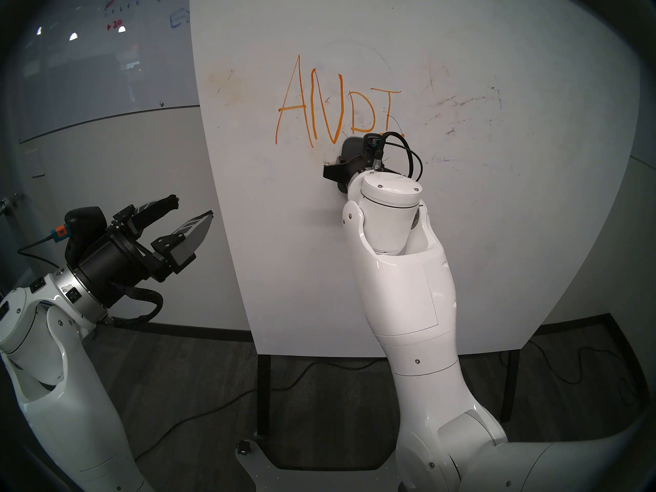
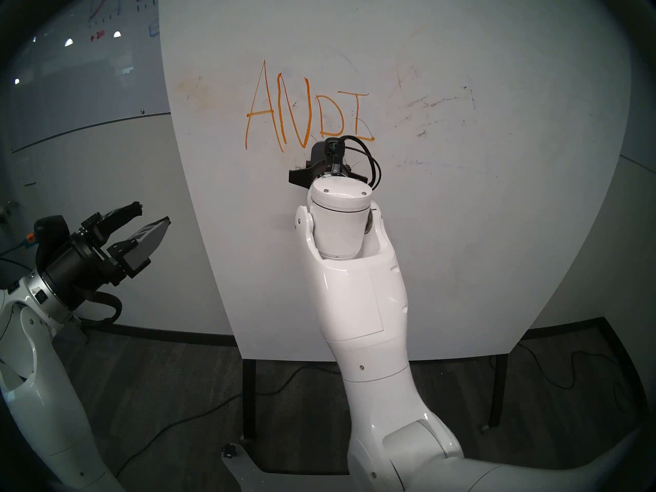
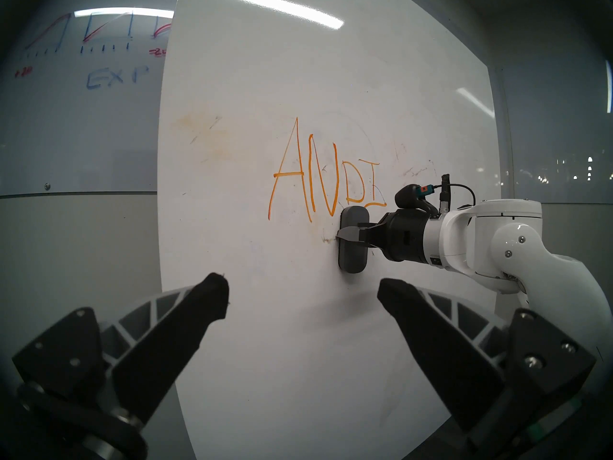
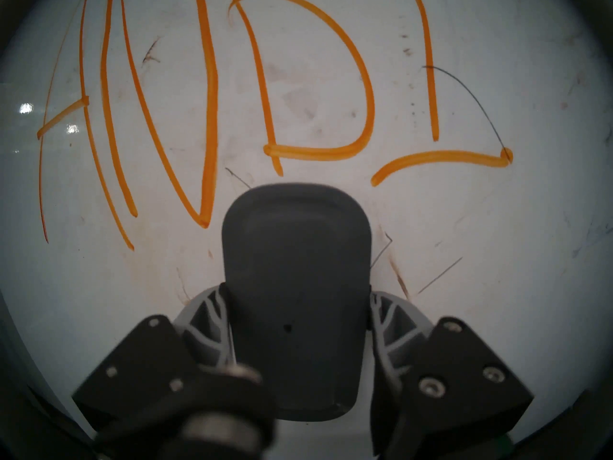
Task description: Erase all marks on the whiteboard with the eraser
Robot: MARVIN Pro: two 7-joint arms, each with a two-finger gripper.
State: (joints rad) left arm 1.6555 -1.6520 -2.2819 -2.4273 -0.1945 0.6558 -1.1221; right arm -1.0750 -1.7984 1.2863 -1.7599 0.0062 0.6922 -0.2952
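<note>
Your right pincer (image 4: pixel 295 320) is clamped on the eraser (image 4: pixel 295 283), fingers on its long sides near the middle. That's the right hold: it looks like a light, rigid shell, and a mid-body grip should keep it from pivoting as it drags. It stands upright, seemingly flat against the whiteboard (image 1: pixel 461 232), just under the D of the orange marks (image 1: pixel 337 104), around the board's centre. All four letters look intact. Expect the smooth sides to slip if you press hard. Left pincer (image 3: pixel 303 293) hangs open and empty, off the board's left edge.
</note>
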